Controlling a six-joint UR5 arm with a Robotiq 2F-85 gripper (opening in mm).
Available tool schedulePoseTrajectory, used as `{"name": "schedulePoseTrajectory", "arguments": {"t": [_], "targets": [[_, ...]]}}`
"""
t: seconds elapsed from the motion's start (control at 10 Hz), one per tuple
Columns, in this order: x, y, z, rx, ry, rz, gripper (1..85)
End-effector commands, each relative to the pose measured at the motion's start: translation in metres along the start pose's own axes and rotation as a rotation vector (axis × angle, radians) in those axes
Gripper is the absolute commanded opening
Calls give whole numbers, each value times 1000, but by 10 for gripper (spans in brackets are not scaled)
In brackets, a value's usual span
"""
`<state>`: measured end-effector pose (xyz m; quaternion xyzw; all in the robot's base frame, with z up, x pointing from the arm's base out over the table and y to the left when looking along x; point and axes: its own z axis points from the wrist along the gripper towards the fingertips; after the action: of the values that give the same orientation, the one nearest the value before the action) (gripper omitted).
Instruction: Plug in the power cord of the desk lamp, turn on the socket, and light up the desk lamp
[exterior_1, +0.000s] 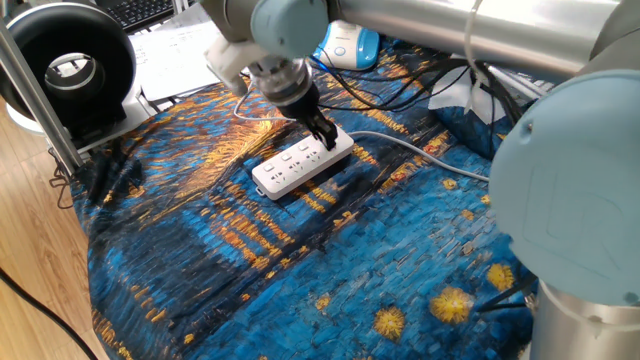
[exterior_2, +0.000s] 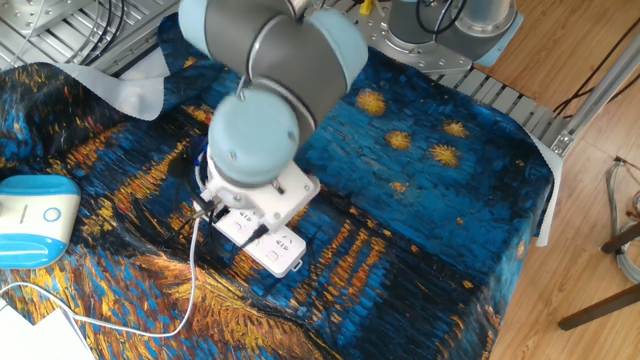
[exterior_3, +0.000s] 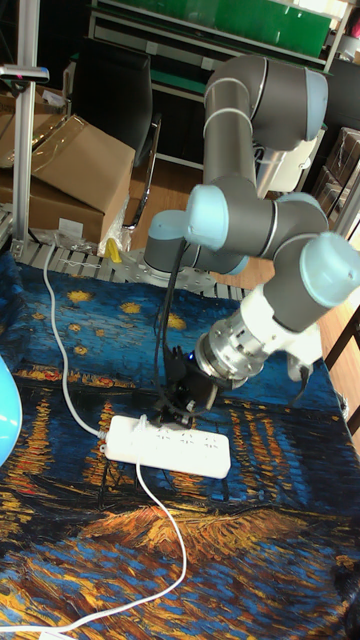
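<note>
The socket (exterior_1: 300, 165) is a white strip lying on the blue patterned cloth, also seen as the socket (exterior_2: 277, 247) and the socket (exterior_3: 170, 447). My gripper (exterior_1: 322, 136) stands with its dark fingers close together on the strip's end where the thick cable leaves. The thin white power cord runs up into my gripper (exterior_2: 212, 212). The plug itself is hidden among the fingers. The desk lamp (exterior_1: 345, 42) stands behind the arm, and its light-blue base shows as the desk lamp (exterior_2: 35, 215) at the left.
A large black ring-shaped device (exterior_1: 70, 65) on a white base stands at the back left. Black cables (exterior_1: 400, 85) lie behind the strip, and the strip's thick cable (exterior_1: 420, 148) runs off to the right. Paper sheets (exterior_1: 175, 55) sit near the lamp.
</note>
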<state>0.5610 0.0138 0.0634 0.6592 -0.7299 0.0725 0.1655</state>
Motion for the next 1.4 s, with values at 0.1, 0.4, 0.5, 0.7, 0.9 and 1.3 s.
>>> {"name": "schedulePoseTrajectory", "arguments": {"t": [0.1, 0.4, 0.5, 0.7, 0.9, 1.3], "targets": [[-36, 4, -28, 21, -227, 183, 303], [-28, -10, -28, 95, -194, 101, 343], [-30, -16, -28, 119, -194, 32, 443], [-24, -22, -25, 151, -185, -31, 453], [-15, -29, -16, 191, -185, -95, 483], [-6, -32, -4, 213, -192, -130, 507]]}}
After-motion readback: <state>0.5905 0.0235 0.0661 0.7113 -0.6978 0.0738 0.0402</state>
